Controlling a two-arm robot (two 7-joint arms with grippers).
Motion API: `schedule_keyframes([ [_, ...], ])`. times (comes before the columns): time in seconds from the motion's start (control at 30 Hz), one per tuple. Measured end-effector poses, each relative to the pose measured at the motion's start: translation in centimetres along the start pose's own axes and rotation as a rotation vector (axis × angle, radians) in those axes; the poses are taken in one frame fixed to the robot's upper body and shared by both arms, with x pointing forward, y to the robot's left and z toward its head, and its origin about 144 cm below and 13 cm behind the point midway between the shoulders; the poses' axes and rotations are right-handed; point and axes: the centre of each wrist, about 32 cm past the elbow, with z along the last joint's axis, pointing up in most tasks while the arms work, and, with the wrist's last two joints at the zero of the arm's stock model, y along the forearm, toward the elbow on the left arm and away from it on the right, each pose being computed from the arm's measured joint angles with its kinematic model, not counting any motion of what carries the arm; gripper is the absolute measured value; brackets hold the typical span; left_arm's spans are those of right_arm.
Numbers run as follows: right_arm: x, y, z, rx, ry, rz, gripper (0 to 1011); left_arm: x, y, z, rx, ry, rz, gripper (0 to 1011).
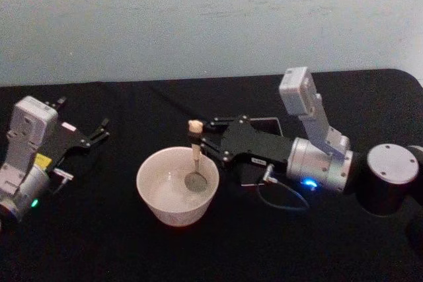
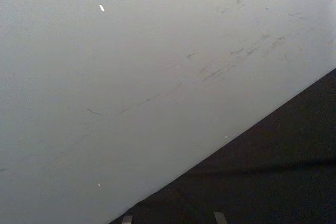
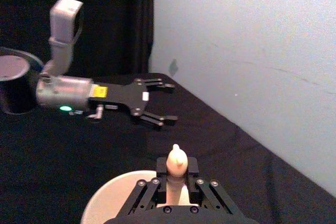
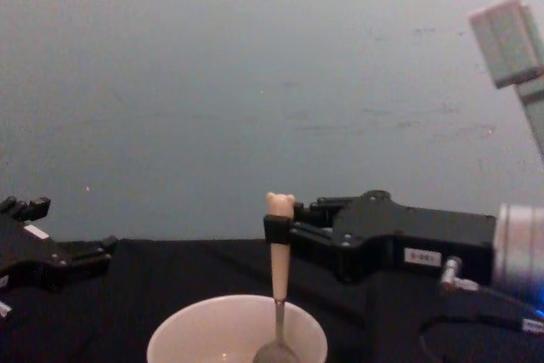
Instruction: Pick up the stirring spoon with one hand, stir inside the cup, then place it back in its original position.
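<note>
Pick-up is judged complete: the right tool (image 1: 197, 142) is clenched on the stirring spoon (image 1: 194, 156), gripping the wooden handle just below the bear-head knob. The spoon stands close to upright, with its metal bowl lowered inside the cup (image 1: 152, 171), at or near the floor. The stirring step is therefore judged to be in hand (how much of it is done cannot be read from one moment). Lifting the spoon clear and returning it to its place are not yet done. The cup sits on the black surface (image 1: 198, 255), left of the right wrist. It is wide, cream-white and thin-rimmed, and its contents, if any, cannot be made out. The left tool (image 3: 165, 103) is parked at the surface's left, fingers spread and empty.
</note>
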Motion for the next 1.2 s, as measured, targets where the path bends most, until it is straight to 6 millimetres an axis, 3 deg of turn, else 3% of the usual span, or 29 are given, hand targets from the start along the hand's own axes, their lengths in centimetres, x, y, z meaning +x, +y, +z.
schedule_keyframes([
  [0.17, -1.1, -1.2, 0.3, 0.006, 0.035, 0.046, 218, 0.0, 0.0, 0.0, 0.0, 0.0, 0.0, 1001],
  [0.47, -2.7, -0.9, 0.3, 0.01, 0.065, 0.107, 218, 0.0, 0.0, 0.0, 0.0, 0.0, 0.0, 1001],
  [0.93, -3.0, 3.5, 0.6, 0.024, 0.048, 0.082, 218, 0.0, 0.0, 0.0, 0.0, 0.0, 0.0, 1001],
  [1.2, -2.4, 5.0, 0.6, 0.011, 0.025, 0.013, 218, 0.0, 0.0, 0.0, 0.0, 0.0, 0.0, 1001],
])
